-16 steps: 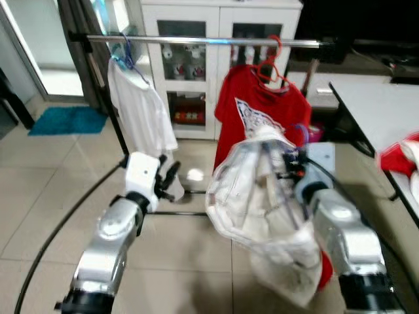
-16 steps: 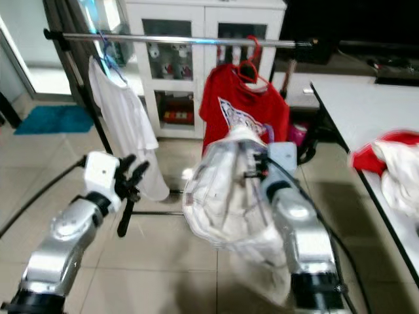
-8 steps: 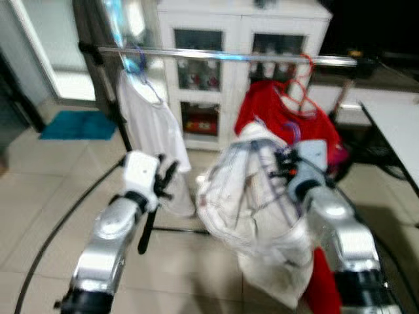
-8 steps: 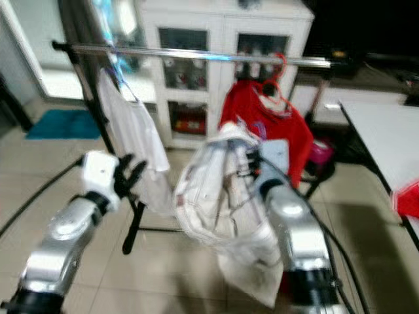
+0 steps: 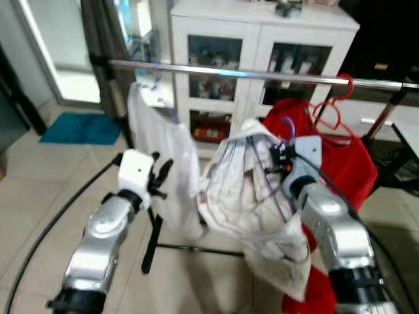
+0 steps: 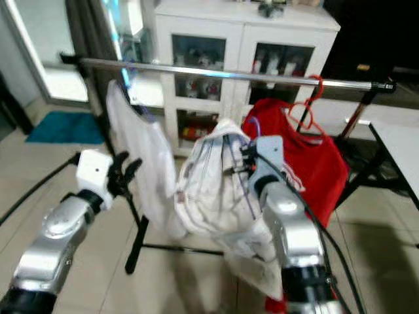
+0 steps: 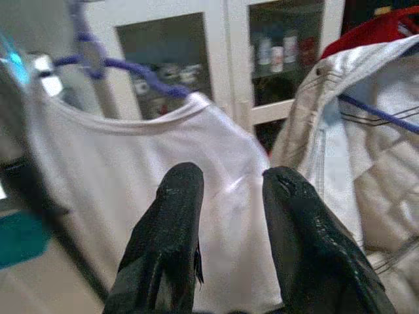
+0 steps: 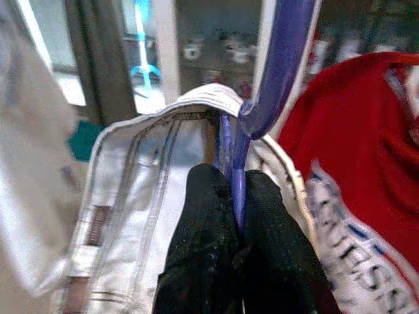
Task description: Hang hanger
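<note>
Ahead, the rail (image 5: pixel 262 74) sits above my right gripper (image 8: pixel 237 196), jaws clamped on the hanger (image 8: pixel 275 59) carrying a white garment (image 5: pixel 245 190); left gripper (image 7: pixel 229 190) slightly parted, empty; the garment's bulk could swing the hook wide.

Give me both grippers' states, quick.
Left gripper: open, empty, near the white shirt.
Right gripper: shut on the purple hanger.

Our clothes rail (image 6: pixel 262 77) with the cabinet (image 6: pixel 242 39) behind it

We see a white T-shirt (image 6: pixel 141 157) hanging left, a red shirt (image 6: pixel 314 163) right, and our jacket on its hanger (image 6: pixel 216 190) before and between them.
</note>
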`<state>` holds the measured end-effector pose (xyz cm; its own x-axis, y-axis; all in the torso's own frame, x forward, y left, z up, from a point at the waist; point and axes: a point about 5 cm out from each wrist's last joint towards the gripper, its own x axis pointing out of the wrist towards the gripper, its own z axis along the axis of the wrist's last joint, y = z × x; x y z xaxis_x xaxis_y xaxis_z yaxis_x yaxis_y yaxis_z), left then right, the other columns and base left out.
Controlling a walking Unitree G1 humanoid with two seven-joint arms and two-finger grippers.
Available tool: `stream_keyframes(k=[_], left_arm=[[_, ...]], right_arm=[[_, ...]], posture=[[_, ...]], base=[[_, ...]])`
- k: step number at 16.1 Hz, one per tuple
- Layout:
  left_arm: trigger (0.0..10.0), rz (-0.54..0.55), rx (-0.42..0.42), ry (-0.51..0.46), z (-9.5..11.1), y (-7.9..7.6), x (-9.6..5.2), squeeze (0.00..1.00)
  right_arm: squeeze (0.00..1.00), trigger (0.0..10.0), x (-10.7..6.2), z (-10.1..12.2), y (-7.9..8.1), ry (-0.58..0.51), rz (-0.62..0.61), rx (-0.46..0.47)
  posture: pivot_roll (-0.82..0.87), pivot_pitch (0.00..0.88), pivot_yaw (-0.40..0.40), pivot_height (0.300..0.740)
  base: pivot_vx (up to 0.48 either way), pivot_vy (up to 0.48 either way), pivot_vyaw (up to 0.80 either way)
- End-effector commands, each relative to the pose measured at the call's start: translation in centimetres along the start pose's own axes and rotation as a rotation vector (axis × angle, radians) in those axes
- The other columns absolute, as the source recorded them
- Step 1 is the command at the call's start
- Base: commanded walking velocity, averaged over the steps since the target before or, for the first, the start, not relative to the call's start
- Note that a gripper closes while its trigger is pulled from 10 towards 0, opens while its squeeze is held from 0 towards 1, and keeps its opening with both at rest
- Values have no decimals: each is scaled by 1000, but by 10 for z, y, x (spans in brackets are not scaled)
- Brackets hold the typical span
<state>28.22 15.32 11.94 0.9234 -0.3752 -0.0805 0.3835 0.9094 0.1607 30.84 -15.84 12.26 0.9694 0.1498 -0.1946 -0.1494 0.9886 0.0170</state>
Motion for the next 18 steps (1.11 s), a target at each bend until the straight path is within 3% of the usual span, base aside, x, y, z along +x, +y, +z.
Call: stream_keyframes(k=[1,4,10,14,18], left_arm=[[10000,8,17,-13,4,5,0,0],[10000,4,-16,-19,6,6,0,0],[10000,-219,-33,-75,18,-4,-6,0],[10000,-303,-18,-73,22,-4,-5,0],[10000,-404,-12,-123,36,-7,-3,0]], right_arm=[[0,10000,2,23,3,-100,10,-15],[0,10000,3,29,5,-127,42,21],[0,10000,9,56,7,-225,111,37],[0,10000,28,68,10,-233,134,20],[0,10000,57,75,6,-117,90,1]], posture=[[-123,0,-21,740],[-116,0,-19,740],[-114,0,-14,740],[-101,0,-16,740],[-98,0,-4,740]], base=[[461,0,0],[308,0,0],[0,0,0],[0,0,0],[0,0,0]])
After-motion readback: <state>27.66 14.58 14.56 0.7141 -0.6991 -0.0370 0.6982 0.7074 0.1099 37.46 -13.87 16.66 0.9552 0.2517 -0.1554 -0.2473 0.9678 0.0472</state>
